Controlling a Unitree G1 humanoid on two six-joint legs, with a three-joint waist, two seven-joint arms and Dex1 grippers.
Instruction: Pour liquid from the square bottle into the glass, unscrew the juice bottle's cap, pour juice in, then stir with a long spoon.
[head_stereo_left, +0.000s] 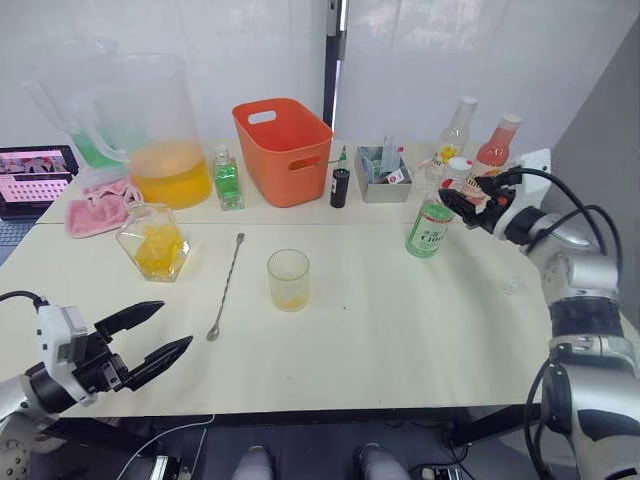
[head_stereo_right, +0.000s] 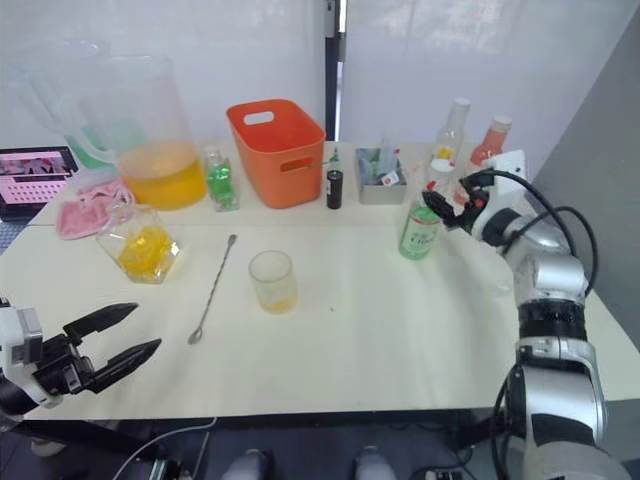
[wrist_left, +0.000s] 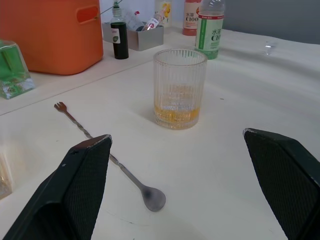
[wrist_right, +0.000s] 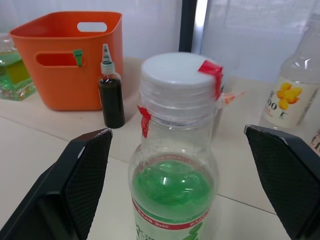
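— Nearest the camera, what is the left gripper (head_stereo_left: 150, 345) doing?

— It hovers low over the near edge of the white table (head_stereo_left: 400, 340), fingers spread wide and holding nothing. From its wrist view the long spoon (wrist_left: 112, 160) lies just ahead of it, bowl end toward the gripper.

— And moving rightward?

— At the back left the square bottle (head_stereo_left: 153, 241) stands on the table with yellow liquid inside. Beside it lies the spoon, then the glass (head_stereo_left: 288, 279) stands upright near the middle with a thin layer of yellow-orange liquid (wrist_left: 175, 114) at the bottom. Behind are an orange basket (head_stereo_left: 284, 150) and a small dark dropper bottle (head_stereo_left: 340, 182).

— So the first pour looks finished?

— It appears so, judging by the liquid in the glass and the bottle set back down.

— And on the right?

— The juice bottle (head_stereo_left: 432, 222) stands upright, well apart from the glass, its white cap (wrist_right: 179, 76) on. The right gripper (head_stereo_left: 462, 203) is at cap height, fingers parted either side of the cap, not yet closed on it.

— The step in hand, then?

— Unscrewing the cap, most likely. The next move calls for the fingers to close squarely on the cap and twist, and the bottle may turn with it unless it is steadied.
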